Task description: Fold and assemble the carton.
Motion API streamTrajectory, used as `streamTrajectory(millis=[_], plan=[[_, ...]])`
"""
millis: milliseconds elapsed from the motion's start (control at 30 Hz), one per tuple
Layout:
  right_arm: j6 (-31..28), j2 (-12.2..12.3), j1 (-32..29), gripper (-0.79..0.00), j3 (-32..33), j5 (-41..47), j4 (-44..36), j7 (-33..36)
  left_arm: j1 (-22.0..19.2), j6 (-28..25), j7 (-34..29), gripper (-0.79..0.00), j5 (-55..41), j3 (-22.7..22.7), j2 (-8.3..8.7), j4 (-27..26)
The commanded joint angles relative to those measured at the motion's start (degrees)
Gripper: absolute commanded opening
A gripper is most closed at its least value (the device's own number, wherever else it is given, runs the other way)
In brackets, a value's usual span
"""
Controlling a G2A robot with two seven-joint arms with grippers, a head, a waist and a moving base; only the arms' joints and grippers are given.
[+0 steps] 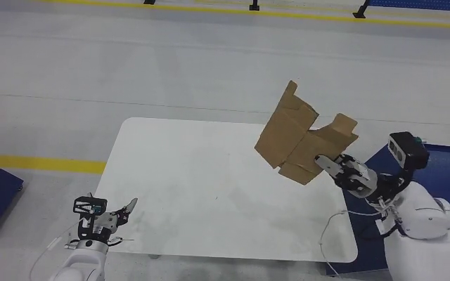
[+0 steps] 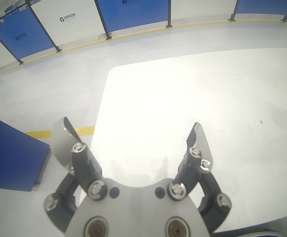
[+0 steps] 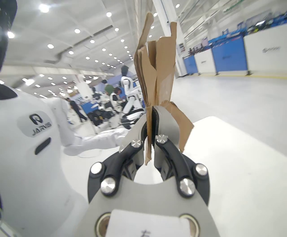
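Observation:
A flattened brown carton (image 1: 295,133) hangs in the air above the right side of the white table (image 1: 204,190). My right gripper (image 1: 325,163) is shut on its lower edge, holding it up off the tabletop. In the right wrist view the carton (image 3: 154,67) stands edge-on, pinched between the fingers (image 3: 164,121), with its flaps splayed apart at the far end. My left gripper (image 1: 126,208) is at the table's near left corner, open, with nothing in it. In the left wrist view the left gripper (image 2: 132,132) has bare tabletop between its spread fingers.
Blue and white barrier panels (image 2: 67,20) and a yellow floor line (image 1: 49,165) border the area. A dark blue block (image 2: 20,157) stands on the floor beside the table's left edge. Grey floor surrounds the table.

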Motion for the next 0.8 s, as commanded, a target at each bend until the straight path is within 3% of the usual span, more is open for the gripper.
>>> streamTrajectory(millis=[0, 100, 267, 467, 533, 633, 767], plan=[[-3.88, 0.11, -1.34, -0.785, 3.43, -6.40, -1.35, -3.93, 0.00, 0.00, 0.00, 0.000, 0.00, 0.00, 0.00, 0.00], [-7.01, -0.23, -2.65, -0.785, 8.56, -15.82, -4.88, -9.43, 0.00, 0.00, 0.00, 0.000, 0.00, 0.00, 0.00, 0.00], [-7.01, -1.72, -5.73, -0.785, 13.46, -38.14, -15.60, -21.61, 0.00, 0.00, 0.00, 0.000, 0.00, 0.00, 0.00, 0.00], [-6.51, -3.52, -10.18, -0.785, 13.72, -73.25, -25.71, -40.23, 0.00, 0.00, 0.00, 0.000, 0.00, 0.00, 0.00, 0.00], [-5.85, -3.76, -10.98, -0.785, 11.90, -86.11, -25.71, -48.71, 0.00, 0.00, 0.00, 0.000, 0.00, 0.00, 0.00, 0.00], [-1.11, -3.59, -13.86, -0.785, 7.32, -105.14, -25.71, -62.89, 0.00, 0.00, 0.00, 0.000, 0.00, 0.00, 0.00, 0.00], [11.33, -3.00, -20.68, -0.785, 2.48, -127.27, -25.71, -76.18, 0.00, 0.00, 0.00, 0.000, 0.00, 0.00, 0.00, 0.00]])
